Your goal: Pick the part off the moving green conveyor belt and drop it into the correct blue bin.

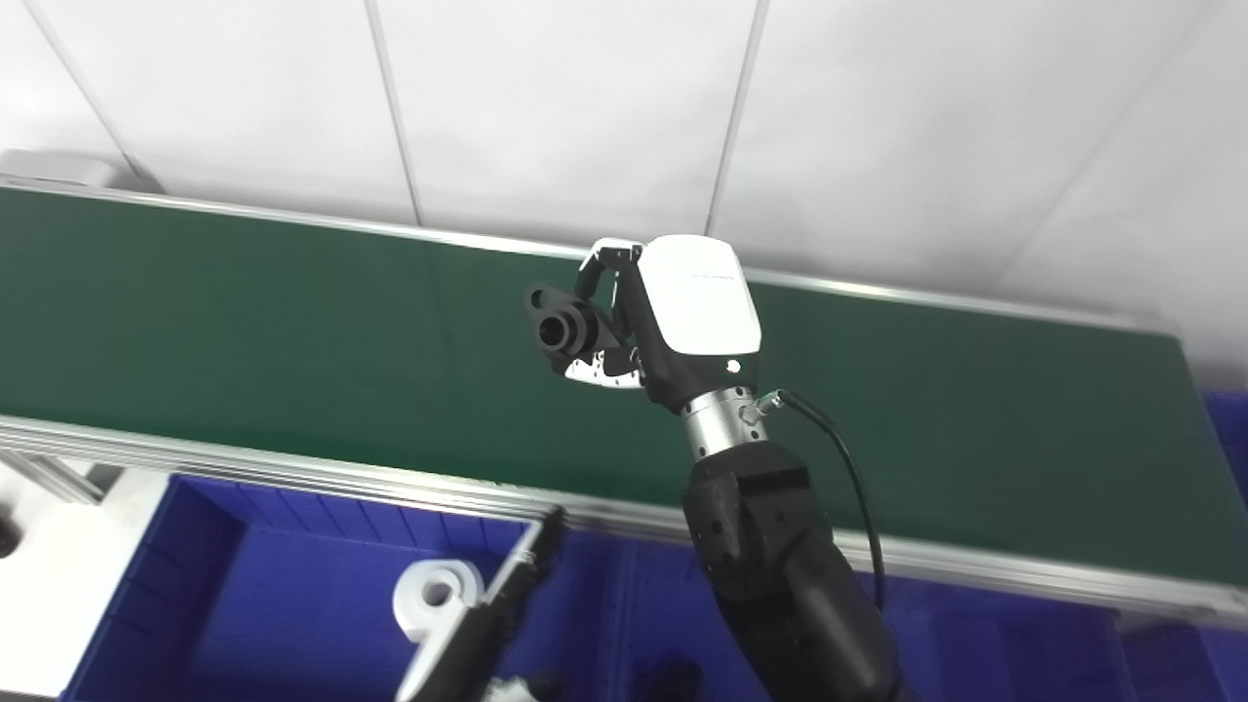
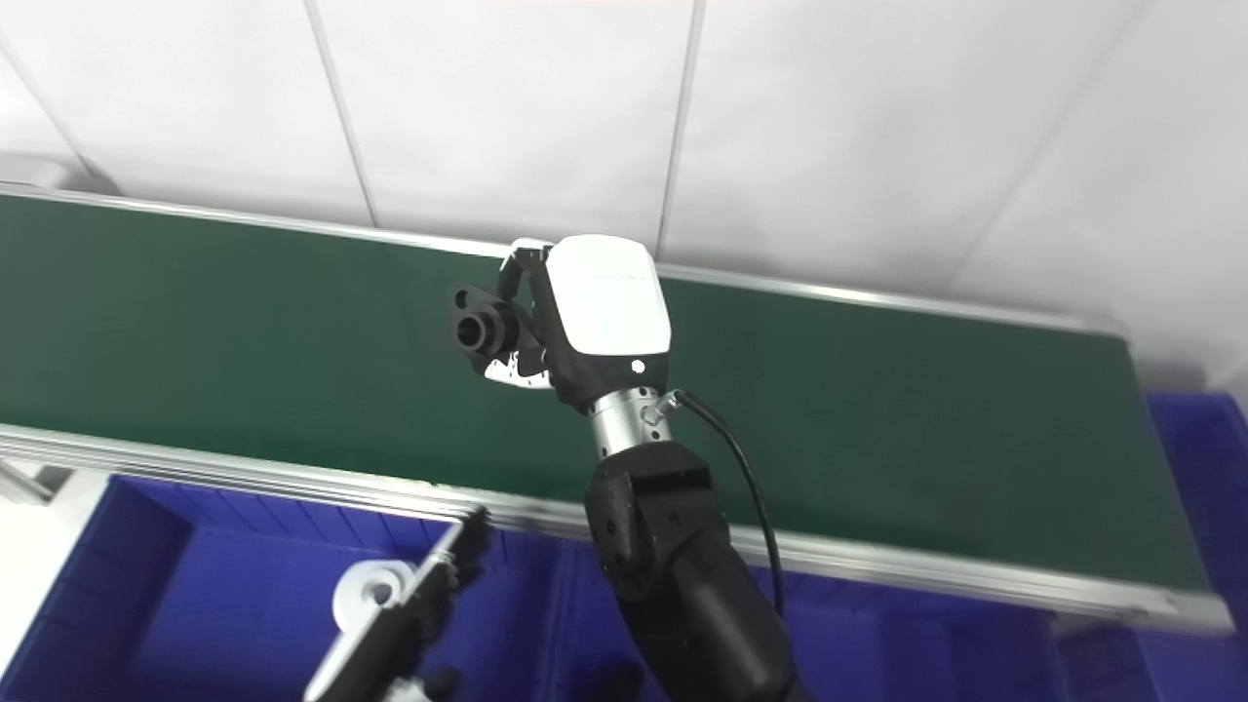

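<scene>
Right hand [image 1: 673, 322]: clenched around a black part [image 1: 564, 330], held above the green belt [image 1: 292, 322].
Left hand [image 1: 487, 609]: low over the blue bin [image 1: 195, 546]; state unclear.
Part: looks rigid, light; hold the flange.

Your green belt [image 1: 244, 331] lies bare left of the right hand [image 1: 682, 312]; the left hand [image 1: 487, 614] crowds the blue bin [image 1: 195, 565] below.

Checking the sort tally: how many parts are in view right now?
3: a black part held in the right hand over the green belt, a white part in the left blue bin, and another black part in the right blue bin. Others may be hidden.
</scene>
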`<control>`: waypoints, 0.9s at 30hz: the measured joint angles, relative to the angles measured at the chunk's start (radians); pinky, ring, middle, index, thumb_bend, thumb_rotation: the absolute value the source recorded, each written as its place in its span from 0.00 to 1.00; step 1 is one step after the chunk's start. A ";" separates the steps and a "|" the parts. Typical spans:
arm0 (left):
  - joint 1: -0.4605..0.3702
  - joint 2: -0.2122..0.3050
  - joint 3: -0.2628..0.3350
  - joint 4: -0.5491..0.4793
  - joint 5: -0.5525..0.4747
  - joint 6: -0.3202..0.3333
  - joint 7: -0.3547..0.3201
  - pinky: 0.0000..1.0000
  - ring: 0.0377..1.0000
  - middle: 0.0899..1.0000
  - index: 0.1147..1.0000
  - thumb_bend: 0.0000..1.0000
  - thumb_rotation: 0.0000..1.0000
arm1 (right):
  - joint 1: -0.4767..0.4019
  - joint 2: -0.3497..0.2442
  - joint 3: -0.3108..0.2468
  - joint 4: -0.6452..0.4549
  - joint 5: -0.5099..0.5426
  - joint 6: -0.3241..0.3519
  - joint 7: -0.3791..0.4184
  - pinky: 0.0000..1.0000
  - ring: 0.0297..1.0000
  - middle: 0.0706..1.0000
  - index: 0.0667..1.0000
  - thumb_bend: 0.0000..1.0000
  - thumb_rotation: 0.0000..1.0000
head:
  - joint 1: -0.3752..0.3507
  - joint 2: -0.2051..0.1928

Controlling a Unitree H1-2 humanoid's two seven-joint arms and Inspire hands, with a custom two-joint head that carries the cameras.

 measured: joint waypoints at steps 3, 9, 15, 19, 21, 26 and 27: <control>0.002 0.011 0.031 -0.016 -0.034 0.016 -0.009 1.00 1.00 1.00 1.00 0.82 0.89 | 0.082 0.000 -0.005 -0.084 -0.067 0.000 0.055 0.10 0.13 0.17 0.44 0.50 0.15 | -0.057 0.031; -0.005 0.043 0.092 -0.089 -0.081 0.074 -0.032 1.00 1.00 1.00 1.00 0.84 0.90 | 0.279 -0.003 -0.030 -0.232 -0.161 -0.005 0.115 0.10 0.13 0.18 0.44 0.50 0.15 | -0.169 0.118; -0.032 0.062 0.124 -0.137 -0.118 0.145 -0.058 1.00 1.00 1.00 1.00 0.80 0.91 | 0.455 0.008 -0.059 -0.308 -0.245 -0.024 0.138 0.09 0.12 0.18 0.44 0.50 0.15 | -0.212 0.144; -0.040 0.065 0.139 -0.144 -0.141 0.175 -0.070 1.00 1.00 1.00 1.00 0.83 0.90 | 0.601 0.012 -0.081 -0.323 -0.250 -0.033 0.099 0.09 0.12 0.17 0.44 0.50 0.15 | -0.227 0.146; -0.041 0.067 0.149 -0.143 -0.149 0.187 -0.073 1.00 1.00 1.00 1.00 0.84 0.91 | 0.648 0.027 -0.115 -0.316 -0.248 -0.029 0.082 0.10 0.13 0.18 0.44 0.50 0.15 | -0.230 0.143; -0.049 0.066 0.162 -0.143 -0.162 0.194 -0.079 1.00 1.00 1.00 1.00 0.85 0.91 | 0.764 0.037 -0.129 -0.290 -0.270 -0.030 0.056 0.12 0.15 0.20 0.45 0.50 0.15 | -0.268 0.137; -0.049 0.066 0.164 -0.143 -0.170 0.201 -0.080 1.00 1.00 1.00 1.00 0.86 0.90 | 0.770 0.043 -0.144 -0.282 -0.278 -0.028 0.090 0.14 0.18 0.25 0.45 0.50 0.15 | -0.273 0.133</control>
